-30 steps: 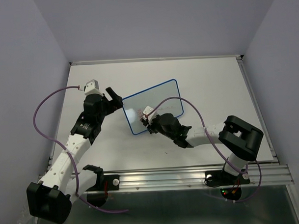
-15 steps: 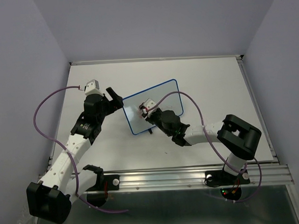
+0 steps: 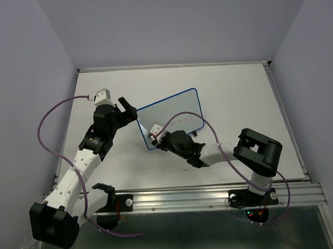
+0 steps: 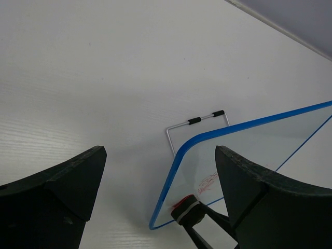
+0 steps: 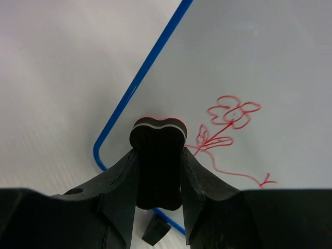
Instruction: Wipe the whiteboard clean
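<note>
Eraser at the corner of the whiteboard (image 3: 171, 114), red flower unwiped

The board sits mid-table (image 3: 236, 94), skewed, between the two arms. The right gripper (image 5: 158, 155) has its jaws clamped narrow on a black eraser (image 5: 157, 136) at the board's near-left corner, just left of the red flower (image 5: 228, 116) (stem and all). The left gripper (image 4: 158, 179) has its jaws wide, holding nothing, near the board's far-left corner.

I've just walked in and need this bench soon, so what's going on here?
The right gripper, jaws shut on a black eraser, holds it at the near-left corner of the whiteboard. A red flower drawing beside it is not yet wiped. The left gripper hovers with jaws open at the board's left edge, gripping nothing.
</note>
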